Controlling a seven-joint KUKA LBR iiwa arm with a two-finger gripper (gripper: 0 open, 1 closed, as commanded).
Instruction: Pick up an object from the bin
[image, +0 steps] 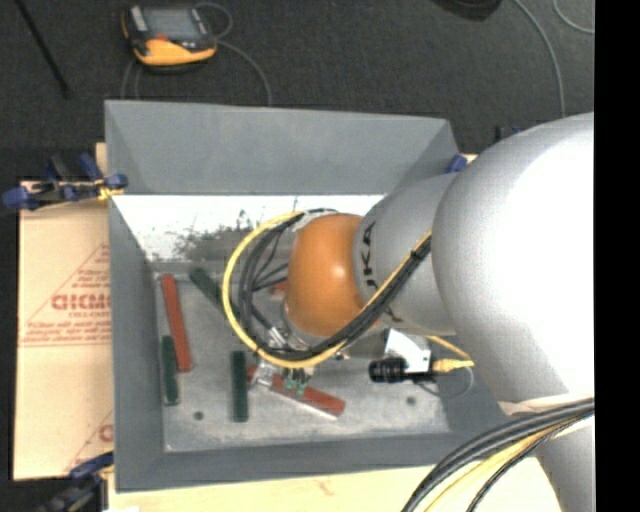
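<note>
Gripper (289, 378) over red stick (320, 401), stick's left end hidden beneath

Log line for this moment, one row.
gripper: down in bin, at end of red stick | green stick: beside it | grasp: not confirmed

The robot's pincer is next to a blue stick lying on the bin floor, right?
Not quite: it is a red stick, not a blue one. The camera view shows it lying on the bin floor, right next to the pincer.
</note>
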